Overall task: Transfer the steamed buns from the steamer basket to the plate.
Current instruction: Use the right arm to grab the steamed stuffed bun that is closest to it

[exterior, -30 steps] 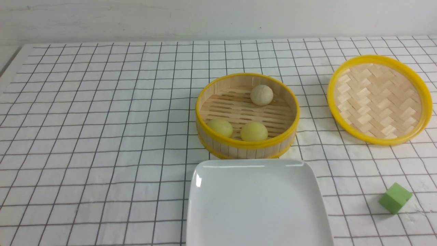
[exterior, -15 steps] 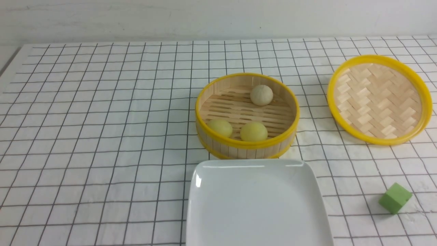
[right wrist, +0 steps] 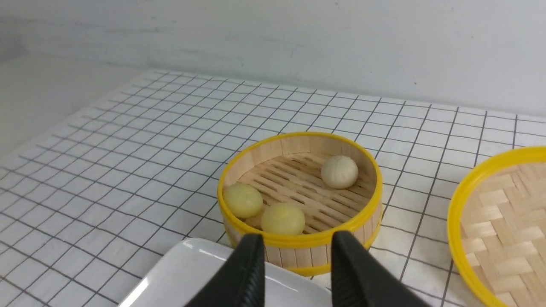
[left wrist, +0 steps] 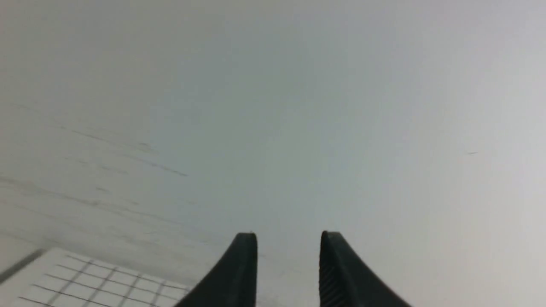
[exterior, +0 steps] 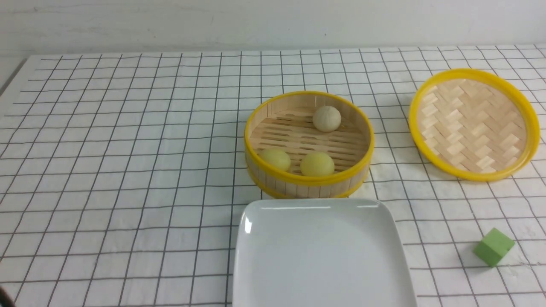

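Observation:
The steamer basket (exterior: 308, 181) stands mid-table with all three steamed buns inside: a beige pleated one (exterior: 327, 118) at the back and two pale yellow ones (exterior: 275, 159) (exterior: 317, 164) at the front. Just in front of it lies the white square plate (exterior: 320, 256), bare. In the right wrist view my right gripper (right wrist: 294, 236) hangs open and empty above the plate (right wrist: 192, 273), short of the basket (right wrist: 367, 213) and its buns (right wrist: 339, 171) (right wrist: 242, 199) (right wrist: 283, 218). My left gripper (left wrist: 288, 234) is open and empty, facing the pale wall, with only a corner of the checked cloth (left wrist: 94, 285) below it.
A shallow woven lid (exterior: 473, 123) with a yellow rim lies to the right of the basket. A green cube (exterior: 493, 246) sits near the front right. A dark sliver (exterior: 4, 296) shows at the front view's lower left corner. The wall runs behind the table.
A dark sliver has come into the front view's lower left corner. The basket, buns, plate, lid and cube have not moved.

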Robot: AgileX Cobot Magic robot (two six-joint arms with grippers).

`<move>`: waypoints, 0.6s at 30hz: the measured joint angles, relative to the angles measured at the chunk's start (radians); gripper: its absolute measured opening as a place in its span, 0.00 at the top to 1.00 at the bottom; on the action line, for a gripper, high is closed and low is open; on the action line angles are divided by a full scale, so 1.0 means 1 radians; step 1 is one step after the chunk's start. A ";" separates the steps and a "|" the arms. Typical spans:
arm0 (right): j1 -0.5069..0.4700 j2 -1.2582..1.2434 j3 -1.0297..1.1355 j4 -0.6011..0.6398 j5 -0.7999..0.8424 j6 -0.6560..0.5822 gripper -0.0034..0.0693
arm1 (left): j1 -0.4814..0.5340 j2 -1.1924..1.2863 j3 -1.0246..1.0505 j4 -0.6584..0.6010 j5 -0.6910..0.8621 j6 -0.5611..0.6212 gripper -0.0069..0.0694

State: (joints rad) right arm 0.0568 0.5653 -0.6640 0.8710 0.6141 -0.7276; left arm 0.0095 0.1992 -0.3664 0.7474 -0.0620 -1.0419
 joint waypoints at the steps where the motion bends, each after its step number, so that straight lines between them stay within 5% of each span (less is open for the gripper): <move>1: 0.000 0.048 -0.063 -0.018 0.043 -0.001 0.62 | 0.000 0.034 -0.023 0.026 0.017 0.000 0.59; 12: 0.000 0.337 -0.306 -0.263 0.360 0.041 0.62 | 0.000 0.278 -0.068 0.119 0.023 -0.170 0.59; 15: 0.000 0.369 -0.310 -0.270 0.364 0.041 0.62 | 0.000 0.336 -0.068 0.196 -0.059 -0.308 0.59; 18: 0.000 0.388 -0.311 -0.272 0.363 0.041 0.62 | 0.000 0.424 -0.068 0.431 -0.276 -0.524 0.59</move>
State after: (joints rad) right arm 0.0568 0.9534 -0.9750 0.5986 0.9776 -0.6868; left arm 0.0095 0.6227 -0.4342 1.1782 -0.3385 -1.5656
